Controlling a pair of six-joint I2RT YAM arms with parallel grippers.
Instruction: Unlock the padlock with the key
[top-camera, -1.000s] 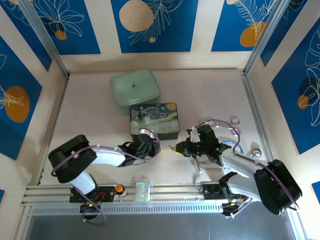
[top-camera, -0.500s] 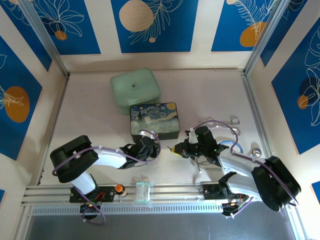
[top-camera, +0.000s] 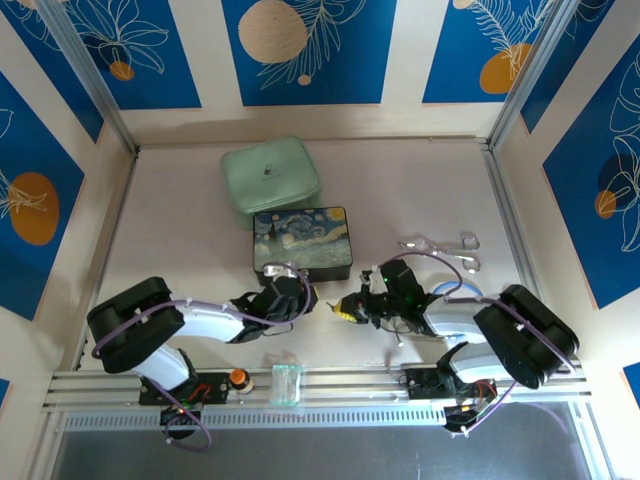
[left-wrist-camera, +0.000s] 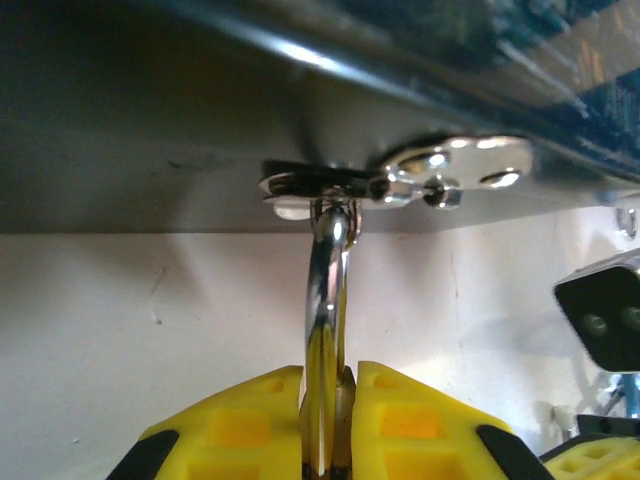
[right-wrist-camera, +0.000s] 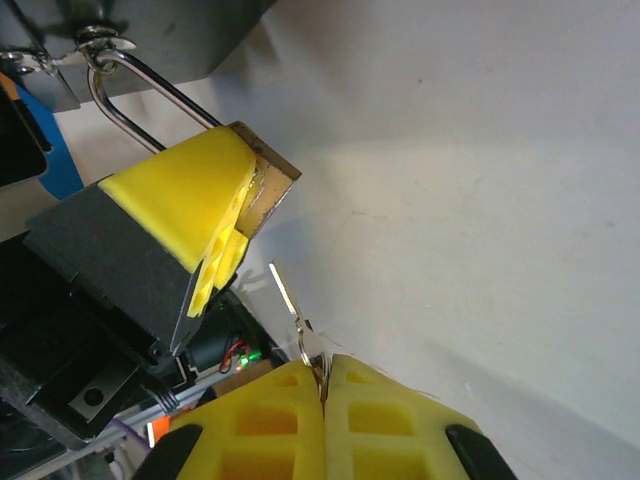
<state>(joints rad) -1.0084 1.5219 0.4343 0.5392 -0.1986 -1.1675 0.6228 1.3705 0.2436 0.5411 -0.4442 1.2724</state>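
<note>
The brass padlock (right-wrist-camera: 268, 188) hangs by its silver shackle (left-wrist-camera: 325, 280) from the metal latch (left-wrist-camera: 400, 180) on the front of the painted box (top-camera: 303, 238). My left gripper (left-wrist-camera: 328, 385) is shut on the padlock's body, a yellow finger (right-wrist-camera: 185, 190) on each side. It is at the box's near edge in the top view (top-camera: 303, 297). My right gripper (right-wrist-camera: 323, 375) is shut on the bow of the small key (right-wrist-camera: 286, 293). The blade points up at the padlock's underside, a short gap away. From above, the right gripper (top-camera: 345, 311) sits just right of the left one.
A pale green lidded container (top-camera: 270, 180) stands behind the painted box. Silver metal pieces (top-camera: 445, 243) lie to the right, beyond the right arm. A small clear container (top-camera: 287, 383) sits on the front rail (top-camera: 330, 385).
The left jaws have closed on the padlock. The right gripper with the key has moved slightly nearer and lower toward the padlock. The box has shifted a little to the left.
</note>
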